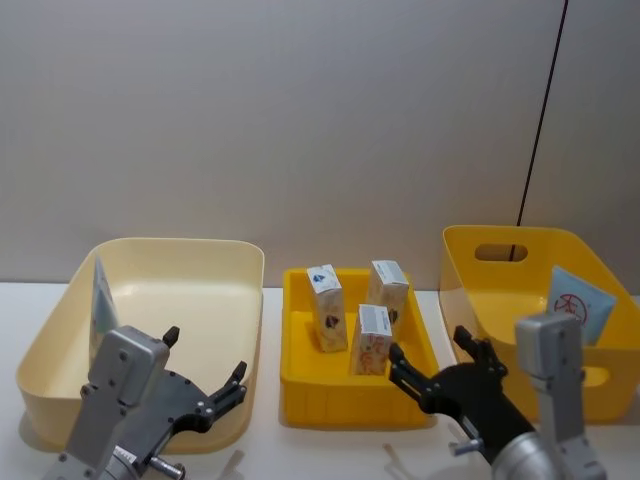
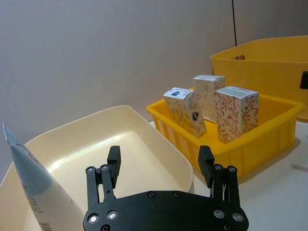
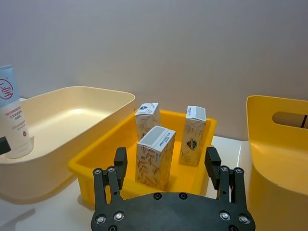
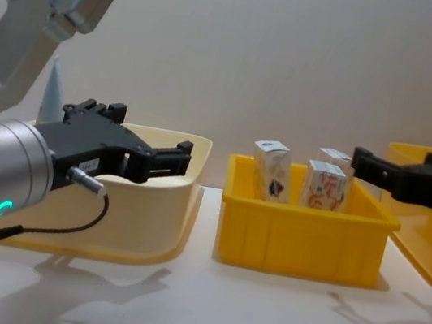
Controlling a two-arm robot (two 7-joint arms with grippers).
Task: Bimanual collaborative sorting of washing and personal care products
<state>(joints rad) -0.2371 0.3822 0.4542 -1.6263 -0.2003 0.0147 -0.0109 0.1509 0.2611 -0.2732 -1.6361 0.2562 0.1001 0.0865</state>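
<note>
Three small white cartons [image 1: 327,305] [image 1: 388,288] [image 1: 372,340] stand upright in the small yellow tray [image 1: 350,400] at the centre. One light-blue tube [image 1: 102,295] leans against the left wall of the cream bin [image 1: 200,255]. A second tube [image 1: 580,305] lies in the big yellow bin [image 1: 500,255] on the right. My left gripper [image 1: 205,357] hovers open and empty over the cream bin's near right corner. At the tray's near right corner, beside the closest carton [image 3: 154,156], my right gripper [image 3: 166,156] is open with nothing between its fingers.
The three containers sit in a row on a white table, with a plain wall close behind. A dark cable [image 1: 540,110] runs down the wall behind the right bin. Bare table [image 4: 273,319] lies in front of the containers.
</note>
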